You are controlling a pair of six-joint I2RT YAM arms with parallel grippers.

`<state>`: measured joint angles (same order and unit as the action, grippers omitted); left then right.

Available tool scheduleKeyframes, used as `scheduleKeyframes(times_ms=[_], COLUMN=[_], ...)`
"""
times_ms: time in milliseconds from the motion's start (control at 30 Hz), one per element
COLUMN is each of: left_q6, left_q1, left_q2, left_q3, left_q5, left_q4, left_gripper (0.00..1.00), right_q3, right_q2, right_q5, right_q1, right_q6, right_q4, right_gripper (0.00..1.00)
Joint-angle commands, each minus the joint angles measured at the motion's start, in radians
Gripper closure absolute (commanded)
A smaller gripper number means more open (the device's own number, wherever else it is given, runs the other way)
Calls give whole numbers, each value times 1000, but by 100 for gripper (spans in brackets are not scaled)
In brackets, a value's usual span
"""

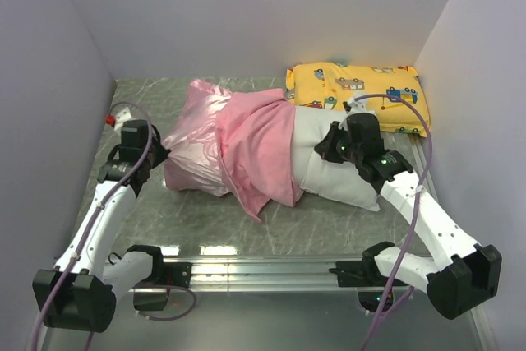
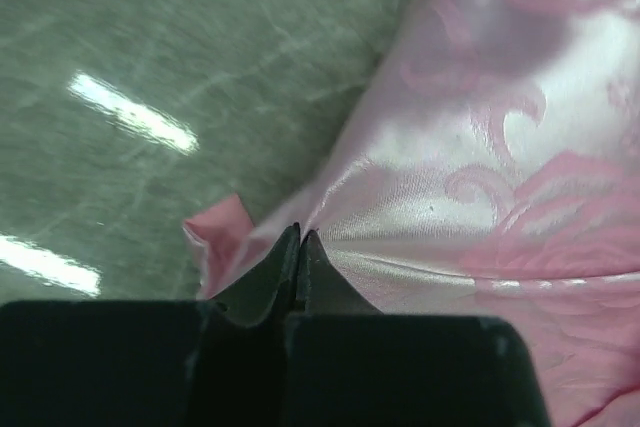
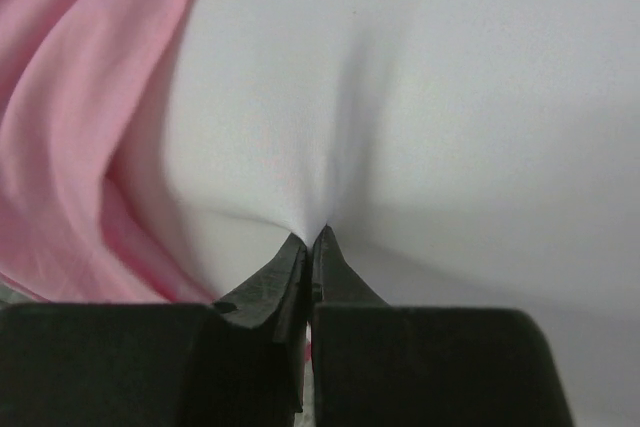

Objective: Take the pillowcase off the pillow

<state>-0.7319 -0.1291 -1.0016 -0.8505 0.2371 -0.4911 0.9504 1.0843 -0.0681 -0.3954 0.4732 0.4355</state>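
- Grip of the right pincer [image 3: 312,239] is tight on the pillow [image 1: 345,178] at its bare white end, seemingly to anchor it on the desk [image 1: 189,223].
- The left pincer [image 2: 300,239] is clamped on the pillowcase [image 2: 480,147] at its far end, apparently placed to pull it off.
- The pillowcase, glossy pink rose-weave, covers the pillow's left half, with its matte inside folded back.

Yellow pillow [image 1: 353,88] just behind white pillow [image 1: 345,182]

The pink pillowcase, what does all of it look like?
The pillowcase is shiny pink satin with woven roses, and matte plain pink where it's folded inside out. It lies crumpled on the grey table, covering the left end of the pillow. The left gripper pinches its shiny edge, jaws shut.
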Motion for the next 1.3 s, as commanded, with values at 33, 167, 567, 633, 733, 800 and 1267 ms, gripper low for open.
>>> scheduleKeyframes(times_ms=[33,167,567,633,733,800,1267], left_q6=[65,95,81,80,57,52,80], left_q1=[214,458,458,395,355,341,244], left_q2=[43,54,6,12,20,17,-40], left_q3=[-70,-70,16,34,67,79,12], left_q5=[94,-11,-256,-240,-240,-245,-259], left_q4=[-56,-30,103,103,121,128,118], left_gripper=[100,99,99,100,100,100,99], right_q3=[2,8,-16,8,48,68,-47], right_q2=[-81,-122,-233,-239,-219,-199,146], right_q5=[22,17,-32,63,138,181,370], right_q1=[96,154,60,-37,-178,-272,-520], right_q6=[-19,-22,-103,-114,-133,-151,-162], right_q4=[-17,14,42,43,48,65,-55], right_gripper=[100,100,94,72,46,36,52])
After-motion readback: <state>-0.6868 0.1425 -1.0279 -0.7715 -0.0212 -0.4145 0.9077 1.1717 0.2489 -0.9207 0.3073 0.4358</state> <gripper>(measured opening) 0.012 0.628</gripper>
